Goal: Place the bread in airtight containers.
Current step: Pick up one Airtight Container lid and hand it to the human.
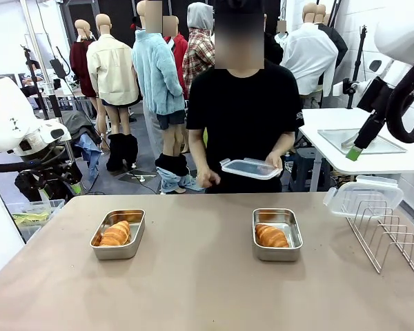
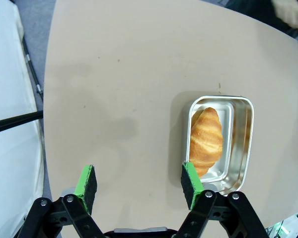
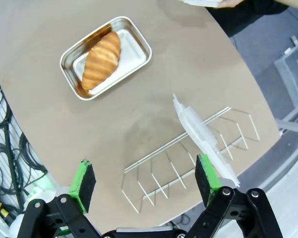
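tin: near corner behind left claw pad | lid: cut by top edge | person's hand: blurred

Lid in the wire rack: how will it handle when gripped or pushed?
The lid looks like thin, translucent plastic, so it is probably light and somewhat flexible. It rests tilted in the wire rack, so a push would likely tip or slide it. Its smooth surface may slip between pads.

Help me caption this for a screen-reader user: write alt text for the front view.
Two open steel tins sit on a tan table: the left tin holds a croissant, and the right tin holds a second croissant. A person across the table holds a clear lid; another lid stands in a wire rack at right.
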`<action>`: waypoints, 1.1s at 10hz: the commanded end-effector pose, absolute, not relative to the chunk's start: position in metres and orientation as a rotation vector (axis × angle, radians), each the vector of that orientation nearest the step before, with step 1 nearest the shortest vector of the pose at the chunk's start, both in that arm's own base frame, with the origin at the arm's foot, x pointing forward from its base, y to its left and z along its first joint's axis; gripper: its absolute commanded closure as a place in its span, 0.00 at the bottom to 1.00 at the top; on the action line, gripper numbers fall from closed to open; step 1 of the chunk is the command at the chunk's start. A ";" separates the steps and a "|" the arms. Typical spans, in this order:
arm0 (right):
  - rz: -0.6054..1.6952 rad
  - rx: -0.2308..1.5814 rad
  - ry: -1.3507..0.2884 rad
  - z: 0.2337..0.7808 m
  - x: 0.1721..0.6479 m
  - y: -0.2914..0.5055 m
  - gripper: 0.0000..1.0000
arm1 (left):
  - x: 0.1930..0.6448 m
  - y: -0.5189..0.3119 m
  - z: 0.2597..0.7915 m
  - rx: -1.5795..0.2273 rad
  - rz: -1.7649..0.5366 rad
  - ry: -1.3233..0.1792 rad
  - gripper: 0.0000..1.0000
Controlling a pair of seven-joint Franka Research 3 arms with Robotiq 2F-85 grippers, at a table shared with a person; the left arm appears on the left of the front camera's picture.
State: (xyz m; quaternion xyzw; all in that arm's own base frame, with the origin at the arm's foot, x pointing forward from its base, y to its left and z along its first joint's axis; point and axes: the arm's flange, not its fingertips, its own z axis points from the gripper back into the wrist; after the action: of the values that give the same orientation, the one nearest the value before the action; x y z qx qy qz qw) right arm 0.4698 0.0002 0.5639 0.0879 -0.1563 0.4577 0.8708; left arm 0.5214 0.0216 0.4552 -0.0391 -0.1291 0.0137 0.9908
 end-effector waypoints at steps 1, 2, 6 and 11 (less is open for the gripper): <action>0.955 0.177 -0.327 0.565 0.470 0.000 0.00 | 0.521 0.022 0.457 -0.077 0.029 -0.263 0.12; 0.955 0.177 -0.327 0.565 0.470 0.000 0.00 | 0.521 0.022 0.457 -0.077 0.029 -0.263 0.12; 0.955 0.177 -0.327 0.565 0.470 0.000 0.00 | 0.521 0.022 0.457 -0.077 0.029 -0.263 0.12; 0.955 0.177 -0.327 0.565 0.470 0.000 0.00 | 0.521 0.022 0.457 -0.077 0.029 -0.263 0.12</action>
State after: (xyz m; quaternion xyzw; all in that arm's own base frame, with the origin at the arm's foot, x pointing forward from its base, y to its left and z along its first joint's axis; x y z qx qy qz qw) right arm 0.4698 0.0002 0.5639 0.0879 -0.1563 0.4577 0.8708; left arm 0.5214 0.0216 0.4552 -0.0391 -0.1291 0.0137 0.9908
